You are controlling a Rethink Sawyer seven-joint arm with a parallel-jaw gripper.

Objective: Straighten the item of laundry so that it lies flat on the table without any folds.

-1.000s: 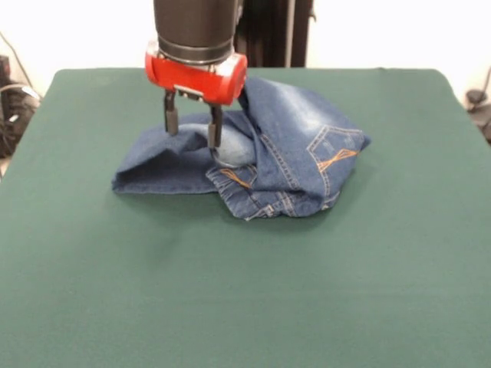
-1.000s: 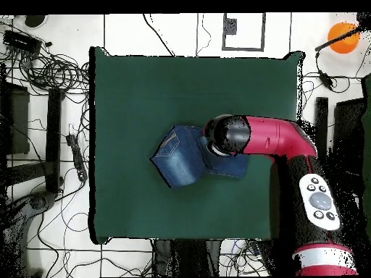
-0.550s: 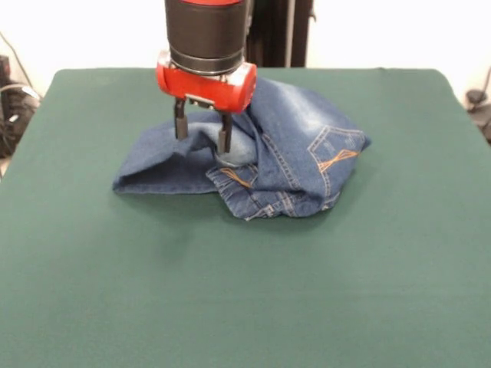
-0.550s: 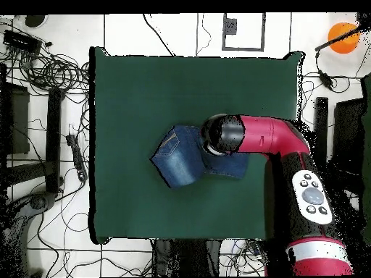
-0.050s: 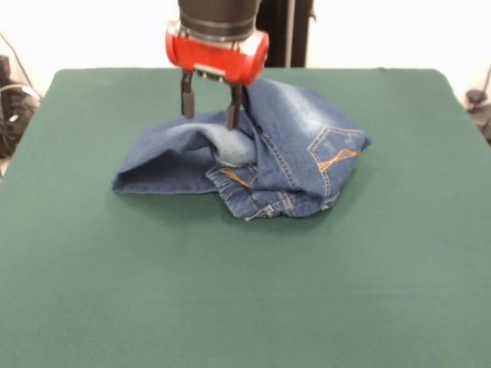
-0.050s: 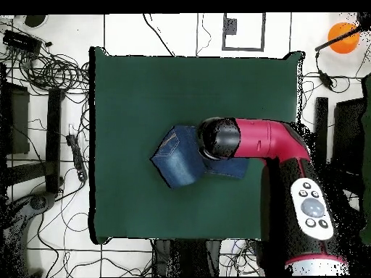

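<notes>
The item of laundry [image 5: 284, 157], blue jeans with orange stitching, lies bunched and folded over itself in the far middle of the green table [image 5: 230, 291]. One stitched pocket faces right, and a folded leg reaches out to the left. My gripper [image 5: 209, 113] hangs open just above the raised fold at the heap's back left, with nothing between its fingers; the right fingertip [image 5: 231, 123] is close to the cloth. From overhead, the arm's wrist [image 6: 219, 137] hides the gripper and covers the right part of the jeans [image 6: 180, 161] on the table [image 6: 145, 94].
The red arm [image 6: 290, 166] crosses the table's right side in the overhead view. Cables and equipment [image 6: 43, 72] lie on the floor left of the table. An orange object [image 6: 340, 34] sits on the floor past the top right corner.
The gripper has risen a little higher above the jeans' fold and shifted slightly right in the front view, staying open. The jeans lie much as before.
</notes>
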